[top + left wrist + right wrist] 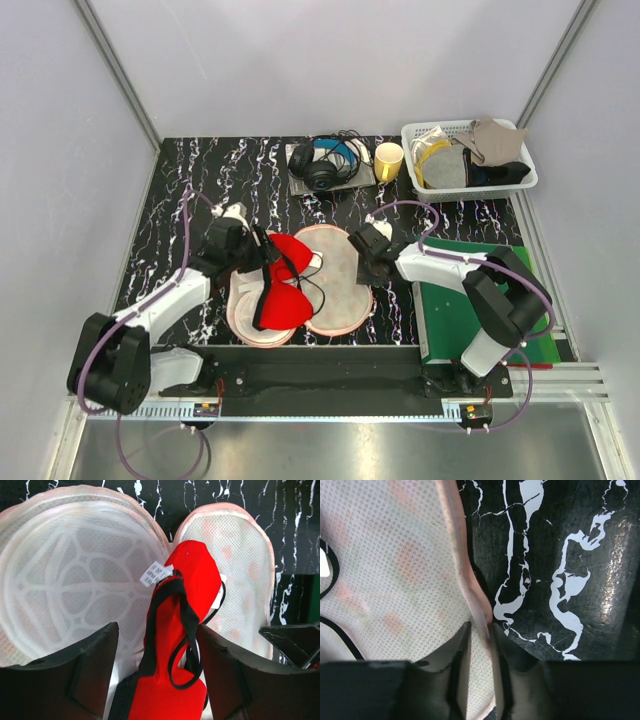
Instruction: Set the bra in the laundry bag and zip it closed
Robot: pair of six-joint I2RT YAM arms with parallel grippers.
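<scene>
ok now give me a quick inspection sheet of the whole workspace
surface: black marbled table, green mat at right
job's things: laundry bag lying open, pale inside up; bra lying across it
clutter: headphones, yellow cup, white basket of cloths along the far edge
grippers: left gripper open astride the bra; right gripper closing on the bag's right rim
cables: purple cable looped along each arm
surroundings: plain grey walls
</scene>
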